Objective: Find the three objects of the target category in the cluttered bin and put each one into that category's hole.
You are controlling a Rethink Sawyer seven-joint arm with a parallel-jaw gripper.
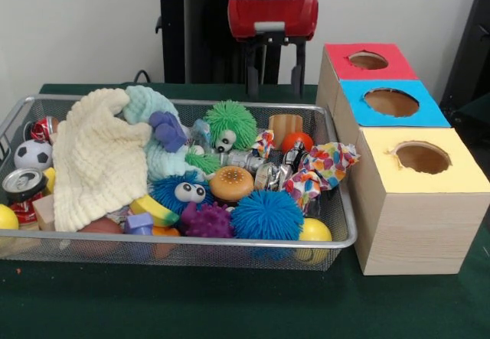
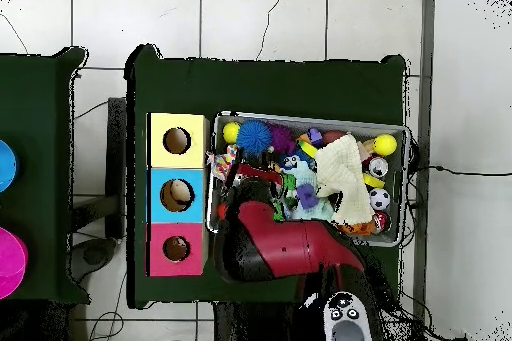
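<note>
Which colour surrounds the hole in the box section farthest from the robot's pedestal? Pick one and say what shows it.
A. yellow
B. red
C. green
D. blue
A. In the front view the wooden box runs away from the camera toward the pedestal, and its nearest section carries the yellow-surround hole; the blue-surround hole sits in the middle and the red-surround hole lies at the pedestal end.
</note>
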